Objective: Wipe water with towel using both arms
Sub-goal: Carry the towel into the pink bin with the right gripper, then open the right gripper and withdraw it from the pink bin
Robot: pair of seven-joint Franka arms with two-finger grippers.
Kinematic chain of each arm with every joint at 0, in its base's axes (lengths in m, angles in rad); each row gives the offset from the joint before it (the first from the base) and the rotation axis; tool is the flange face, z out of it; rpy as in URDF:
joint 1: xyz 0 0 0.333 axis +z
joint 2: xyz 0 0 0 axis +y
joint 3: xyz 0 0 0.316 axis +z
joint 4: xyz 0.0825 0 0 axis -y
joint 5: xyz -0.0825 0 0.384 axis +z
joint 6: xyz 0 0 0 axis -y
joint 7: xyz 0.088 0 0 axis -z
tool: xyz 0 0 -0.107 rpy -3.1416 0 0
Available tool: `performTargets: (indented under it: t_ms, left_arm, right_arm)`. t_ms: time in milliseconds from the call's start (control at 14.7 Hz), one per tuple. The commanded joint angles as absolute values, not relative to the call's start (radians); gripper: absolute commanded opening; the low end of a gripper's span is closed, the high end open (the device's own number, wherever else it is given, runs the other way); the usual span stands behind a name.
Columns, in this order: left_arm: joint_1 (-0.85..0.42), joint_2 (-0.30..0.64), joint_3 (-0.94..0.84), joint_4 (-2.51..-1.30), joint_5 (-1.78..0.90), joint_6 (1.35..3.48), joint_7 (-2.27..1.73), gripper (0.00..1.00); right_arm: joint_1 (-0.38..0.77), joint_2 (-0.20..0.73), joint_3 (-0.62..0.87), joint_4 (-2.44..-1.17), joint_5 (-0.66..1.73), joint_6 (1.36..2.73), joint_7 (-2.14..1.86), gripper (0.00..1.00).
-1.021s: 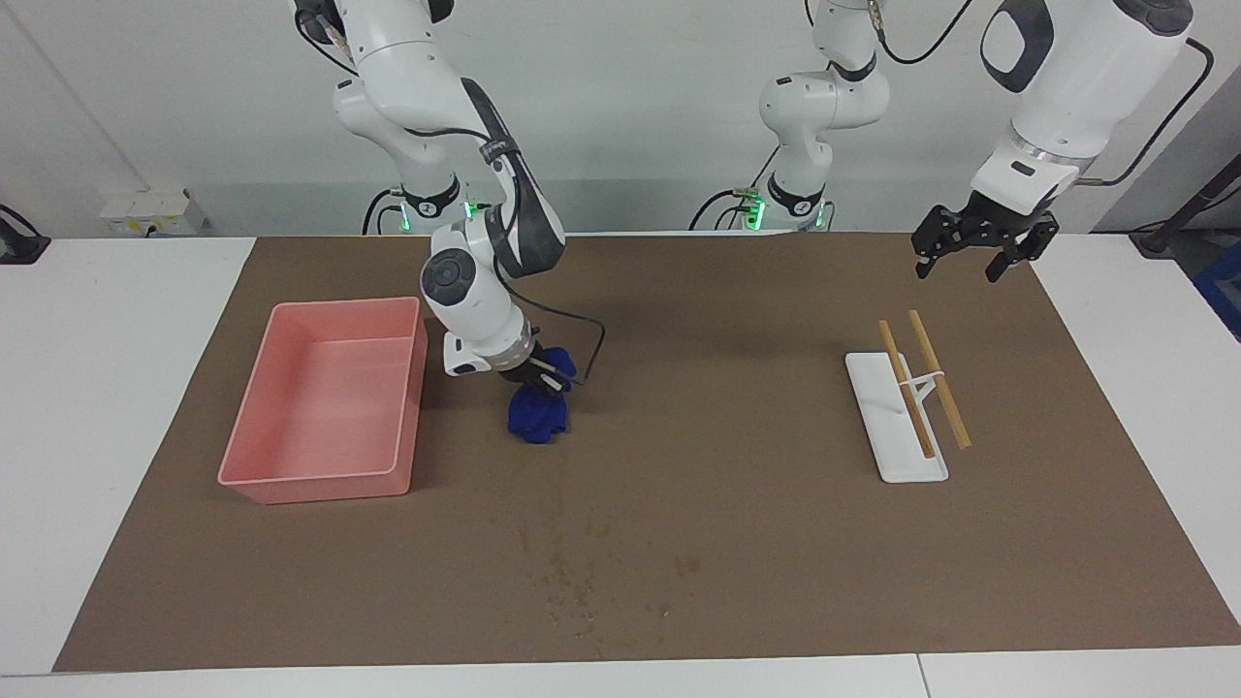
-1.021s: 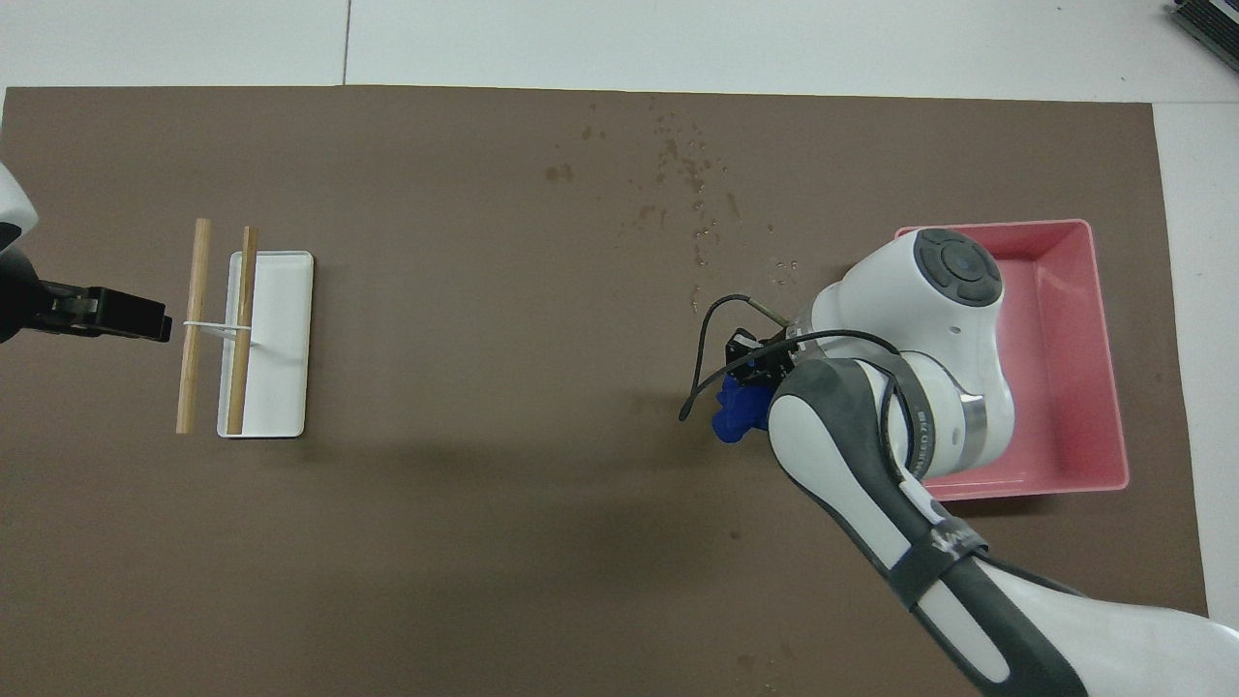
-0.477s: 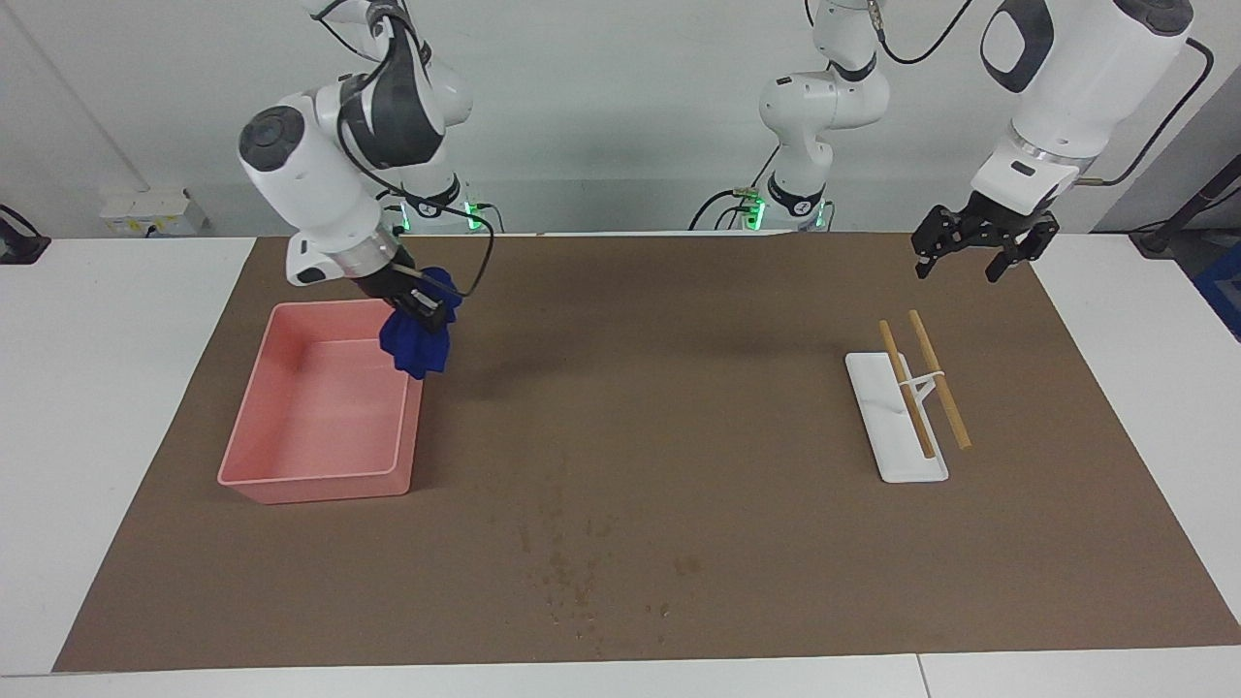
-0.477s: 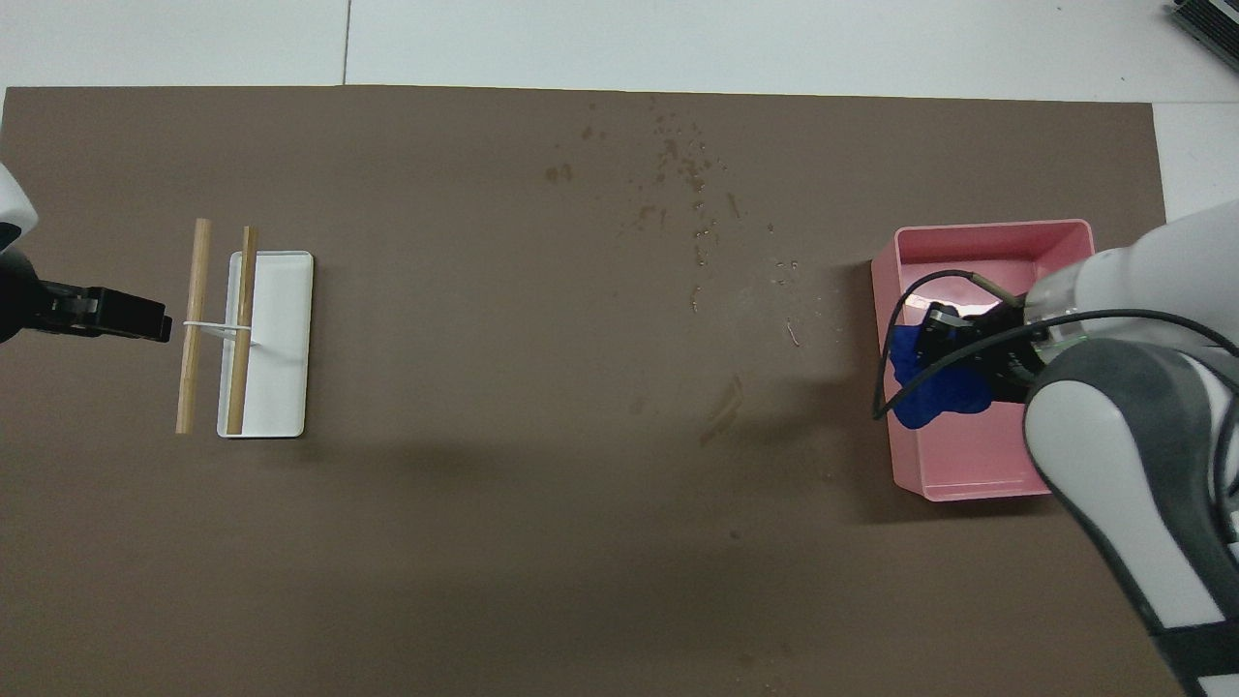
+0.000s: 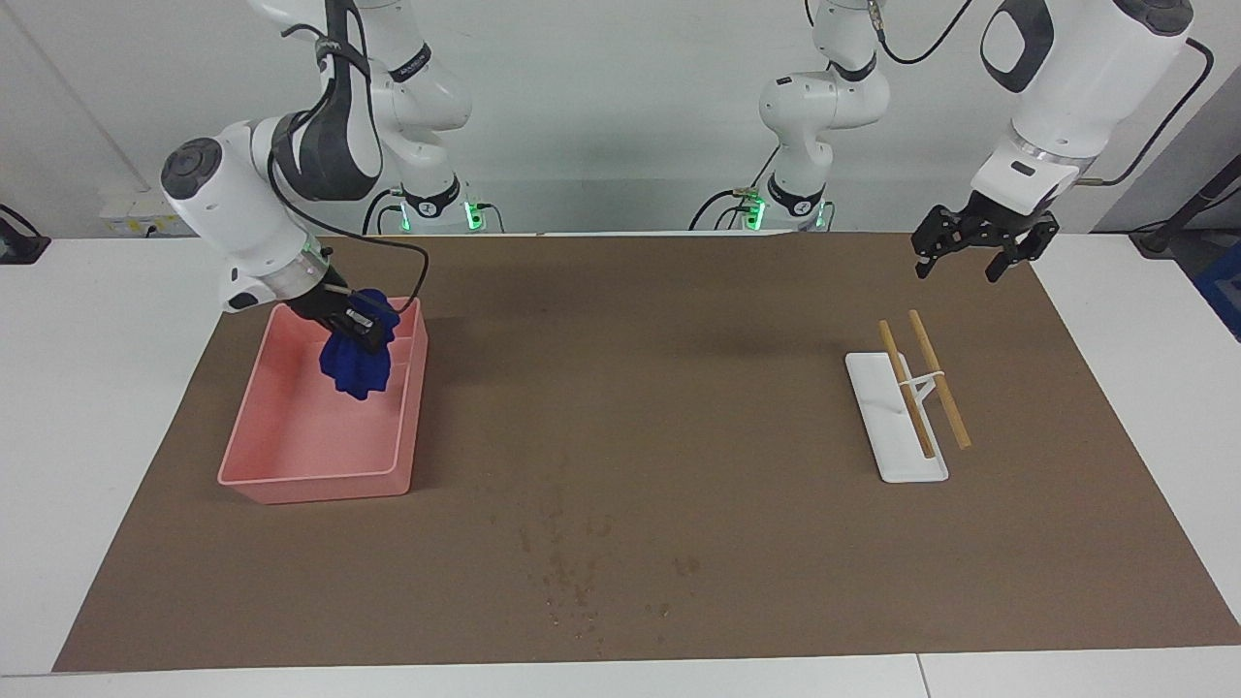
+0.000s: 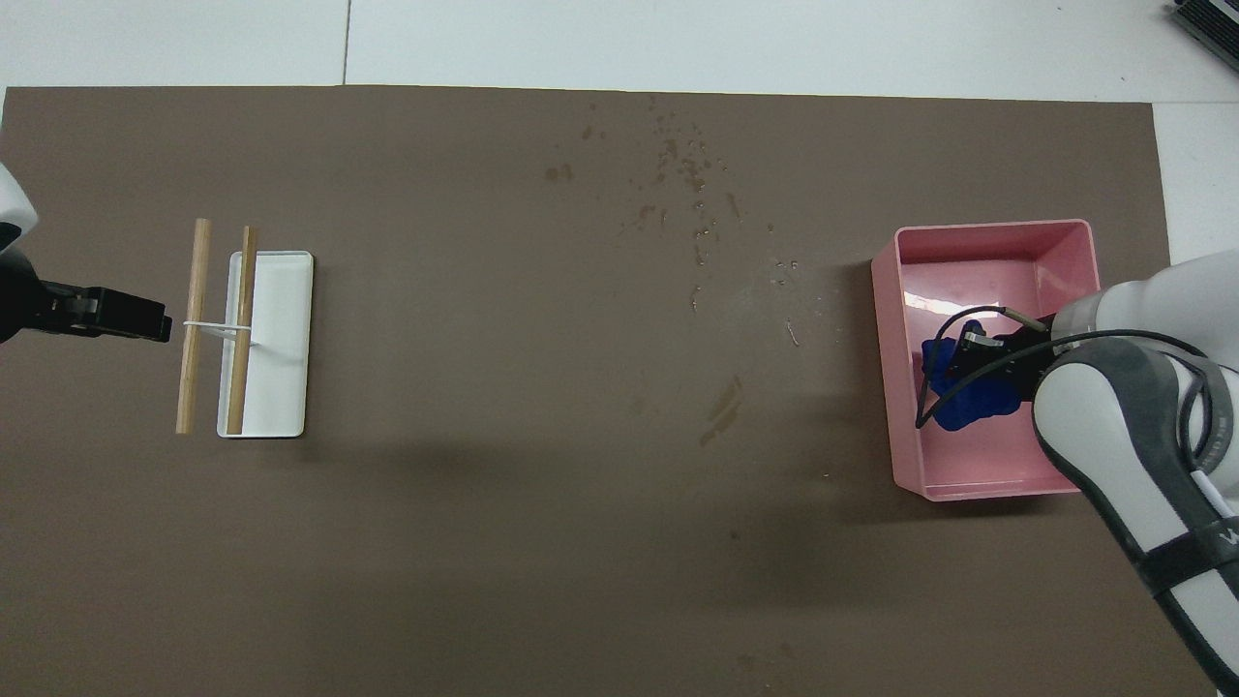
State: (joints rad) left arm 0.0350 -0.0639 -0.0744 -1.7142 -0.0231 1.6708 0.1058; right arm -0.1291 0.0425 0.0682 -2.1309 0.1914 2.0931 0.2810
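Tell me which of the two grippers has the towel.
The right gripper, over the pink tray, has the blue towel and is opening. The left gripper waits with nothing in it, over the mat near the white rack.

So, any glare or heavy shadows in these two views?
Overhead view: glare on the tray floor beside the towel, broad soft arm shadow across the mat. Facing view: even light, faint shadow by the tray, none hiding the towel.

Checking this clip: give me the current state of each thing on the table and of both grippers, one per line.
Towel: bunched, hanging from the right gripper over the tray.
Right gripper: opening on the towel.
Left gripper: open, empty, waiting above the mat's edge near the rack.
Tray: upright, nothing lying in it.
Rack: flat on the mat, two sticks resting across it.
Mat: wet spots.
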Motion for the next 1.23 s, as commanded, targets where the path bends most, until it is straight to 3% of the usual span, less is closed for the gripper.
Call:
performTargets:
  t_ms: [0,545,1157]
  left_arm:
    - [0.035,-0.080,-0.072,-1.724,-0.021,1.658,0.118,1.00]
    - [0.035,-0.080,-0.074,-1.724,-0.021,1.658,0.118,1.00]
    - [0.035,-0.080,-0.074,-1.724,-0.021,1.658,0.118,1.00]
  right_arm:
    - [-0.140,0.015,0.084,-2.091,0.094,2.062,0.256,1.00]
    - [-0.095,-0.017,0.106,-1.789,0.058,1.784,0.238,1.00]
    - [-0.077,0.006,0.130,-1.557,-0.012,1.542,0.072,1.00]
